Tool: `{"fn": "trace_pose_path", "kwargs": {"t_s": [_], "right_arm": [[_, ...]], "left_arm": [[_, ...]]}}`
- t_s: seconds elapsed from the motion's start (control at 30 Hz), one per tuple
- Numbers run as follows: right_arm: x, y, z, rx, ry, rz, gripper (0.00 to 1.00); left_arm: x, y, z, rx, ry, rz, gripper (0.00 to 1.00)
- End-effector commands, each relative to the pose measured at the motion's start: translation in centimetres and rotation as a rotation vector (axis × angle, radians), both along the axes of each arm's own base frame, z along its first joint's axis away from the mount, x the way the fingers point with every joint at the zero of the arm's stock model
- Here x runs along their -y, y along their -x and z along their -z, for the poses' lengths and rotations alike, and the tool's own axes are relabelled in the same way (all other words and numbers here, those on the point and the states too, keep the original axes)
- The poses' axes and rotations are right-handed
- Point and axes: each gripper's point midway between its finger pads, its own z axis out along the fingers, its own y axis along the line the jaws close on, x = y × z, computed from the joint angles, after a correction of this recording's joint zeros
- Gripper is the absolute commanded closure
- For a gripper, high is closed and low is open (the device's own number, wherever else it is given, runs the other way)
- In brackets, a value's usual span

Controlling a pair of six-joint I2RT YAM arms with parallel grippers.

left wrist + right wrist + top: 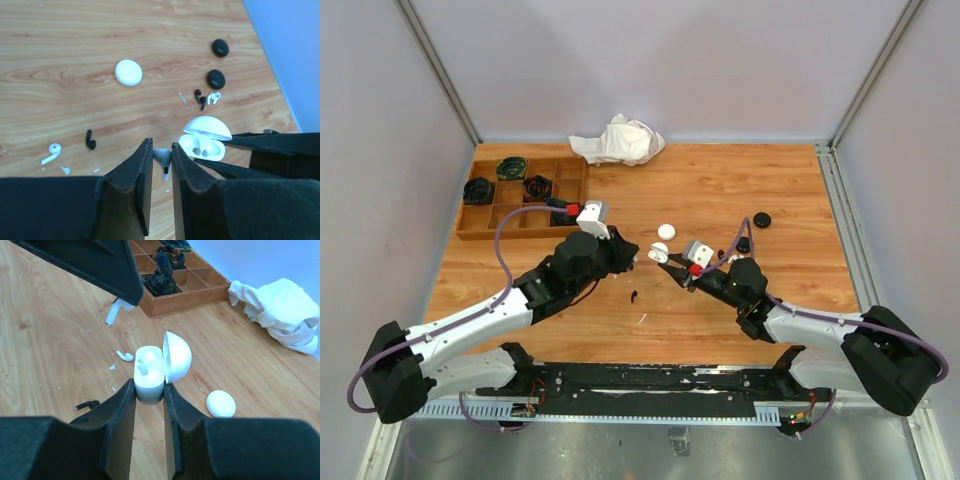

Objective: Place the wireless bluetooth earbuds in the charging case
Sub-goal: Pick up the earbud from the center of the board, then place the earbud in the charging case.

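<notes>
My left gripper (pixel 162 151) is shut on a white stemmed earbud (pixel 163 161) and holds it above the table, just left of the open white charging case (pixel 203 141). My right gripper (pixel 150 388) is shut on that case (pixel 149 374), lid (pixel 178 357) swung open, both sockets empty. In the top view the two grippers meet mid-table, left (pixel 631 256) and right (pixel 672 268). Loose on the table are a white earbud (pixel 50 152), a black earbud (pixel 90 140), and two black and two white buds (pixel 206 97) together further off.
A closed white case (pixel 128 72) and two black cases (pixel 220 48) (pixel 216 79) lie beyond. A wooden compartment tray (pixel 480 222) with dark items stands at the back left. A crumpled white cloth (pixel 620 140) lies at the back edge. A thin white sliver (pixel 642 320) lies near the front.
</notes>
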Motion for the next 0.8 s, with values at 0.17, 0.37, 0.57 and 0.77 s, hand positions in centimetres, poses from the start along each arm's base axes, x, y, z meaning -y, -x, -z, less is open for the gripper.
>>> {"fn": "trace_pose_path", "kwargs": {"t_s": [0.17, 0.37, 0.57, 0.77], "right_arm": [[-0.9, 0.3, -2.6, 0.047, -0.102, 0.013, 0.92], [-1.4, 0.8, -3.1, 0.030, -0.137, 0.001, 0.92], [-1.6, 1.0, -3.6, 0.017, -0.173, -0.004, 0.92], [-1.4, 1.0, -4.1, 0.006, -0.213, 0.010, 0.92]], "left_arm": [[0.1, -0.1, -4.3, 0.146, 0.214, -0.117, 0.85], [0.6, 0.1, -5.7, 0.193, 0.264, -0.120, 0.85], [0.8, 0.2, -5.5, 0.198, 0.284, -0.133, 0.85], [1.3, 0.4, -4.8, 0.193, 0.272, -0.136, 0.85]]}}
